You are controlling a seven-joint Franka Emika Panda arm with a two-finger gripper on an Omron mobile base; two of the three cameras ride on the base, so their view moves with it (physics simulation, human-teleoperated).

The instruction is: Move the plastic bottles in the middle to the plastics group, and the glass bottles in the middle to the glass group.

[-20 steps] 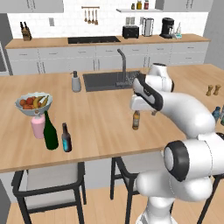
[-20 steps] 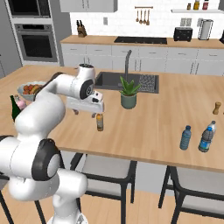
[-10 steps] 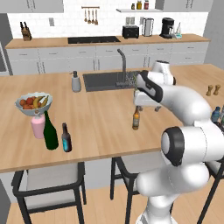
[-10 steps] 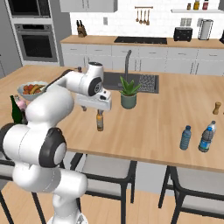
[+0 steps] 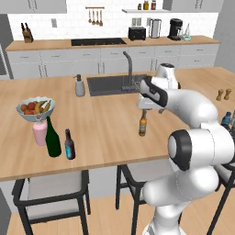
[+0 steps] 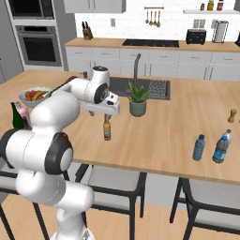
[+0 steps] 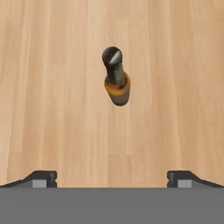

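Gripper (image 5: 145,109) hangs above the wooden island counter (image 5: 105,119), pointing straight down. In the hand view the two finger tips (image 7: 41,178) sit wide apart at the bottom corners with bare wood between them: jaws fully spread, nothing held.

Amber bottle (image 5: 142,125) stands upright on the counter on the near side of the hand, not under it. In the left base view its cap sits just in front of the gripper, not touching. In the right base view the same amber bottle (image 6: 107,129) stands just in front of the gripper (image 6: 107,112). In the hand view the amber bottle (image 7: 116,81) is seen from above, dark cap uppermost, roughly centred between the finger lines but toward the far side of the frame, well clear of the tips.

Glass group: tall green wine bottle (image 5: 53,138) stands near the left front edge of the counter, with the dark blue-label bottle (image 5: 69,145) just beside it on its right. A pink container (image 5: 39,133) and a fruit bowl (image 5: 35,109) stand just behind the wine bottle.

Right end of the counter: a light-blue plastic bottle (image 6: 199,148) and a second blue-capped bottle (image 6: 221,146) stand close together, well apart from the amber bottle.

A potted plant (image 6: 137,99) stands by the sink (image 5: 114,84), beyond the gripper. Soap dispenser (image 5: 80,86) stands left of the sink.
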